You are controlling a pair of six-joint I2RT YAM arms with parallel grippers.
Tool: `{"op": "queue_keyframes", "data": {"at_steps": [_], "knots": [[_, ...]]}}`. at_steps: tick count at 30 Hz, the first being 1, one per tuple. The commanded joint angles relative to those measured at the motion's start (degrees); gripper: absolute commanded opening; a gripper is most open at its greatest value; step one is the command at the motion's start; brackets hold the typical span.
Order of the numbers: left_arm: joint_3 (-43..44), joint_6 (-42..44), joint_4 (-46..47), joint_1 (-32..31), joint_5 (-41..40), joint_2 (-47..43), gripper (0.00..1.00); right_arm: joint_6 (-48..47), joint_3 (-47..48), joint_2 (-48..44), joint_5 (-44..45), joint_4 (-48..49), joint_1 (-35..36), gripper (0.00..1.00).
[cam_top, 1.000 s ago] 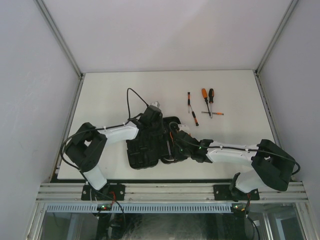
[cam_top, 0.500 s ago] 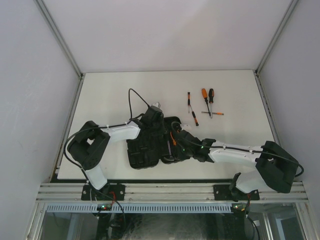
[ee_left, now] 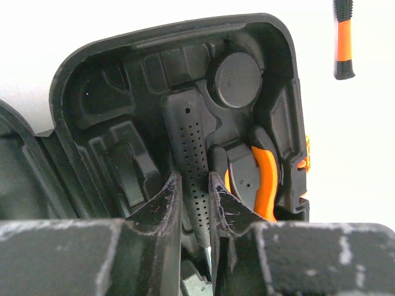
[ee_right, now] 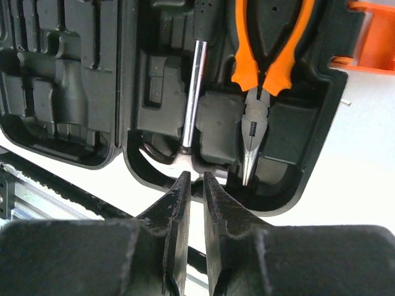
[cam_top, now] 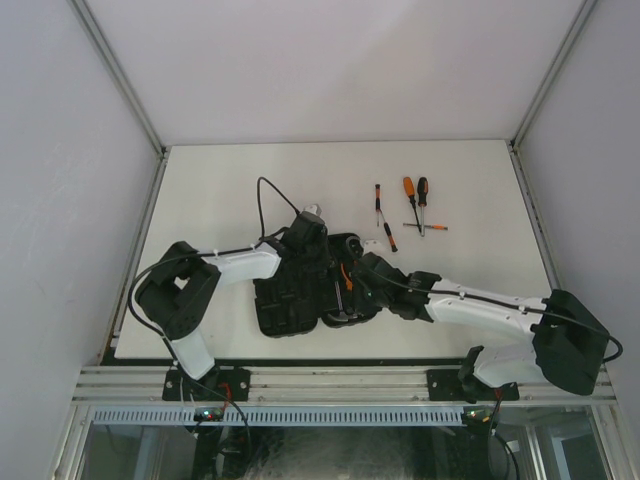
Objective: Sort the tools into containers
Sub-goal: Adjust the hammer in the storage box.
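The black case (cam_top: 285, 300) lies open in the middle of the table. Orange-handled pliers (ee_right: 271, 55) and the metal hammer (ee_right: 191, 92) lie in its moulded slots. My left gripper (ee_left: 193, 185) hangs over the case, its jaws closed on the hammer's dotted black handle (ee_left: 188, 142); in the top view it (cam_top: 318, 258) is above the case's right half. My right gripper (ee_right: 194, 176) is shut and empty, its tips at the case rim beside the hammer head; in the top view it (cam_top: 362, 272) is at the case's right edge. Several screwdrivers (cam_top: 410, 195) lie on the table behind.
The orange latch (ee_right: 370, 37) sticks out at the case's right side. A thin screwdriver (cam_top: 385, 228) lies closest to the case; its handle shows in the left wrist view (ee_left: 342, 37). The metal rail (cam_top: 340, 380) runs along the near table edge.
My right arm has stretched out, its elbow swinging right and its gripper rising at the case's edge. My left wrist has shifted slightly over the case.
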Motion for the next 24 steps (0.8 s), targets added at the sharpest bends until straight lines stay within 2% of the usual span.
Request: {"op": "queue_keyframes", "data": {"at_steps": [1, 9, 24], "knots": [[0.0, 0.6, -1.2, -0.2, -0.9, 1.9, 0.09, -1.3, 3.0, 3.4, -2.3, 1.4, 0.1, 0.13], [0.0, 0.5, -1.0, -0.2, -0.7, 1.9, 0.08, -1.0, 4.6, 8.7, -3.5, 2.9, 0.9, 0.13], [-0.3, 0.4, -0.6, -0.3, -0.6, 2.1, 0.07, 0.0, 4.7, 11.3, -4.1, 4.0, 3.2, 0.13]]}}
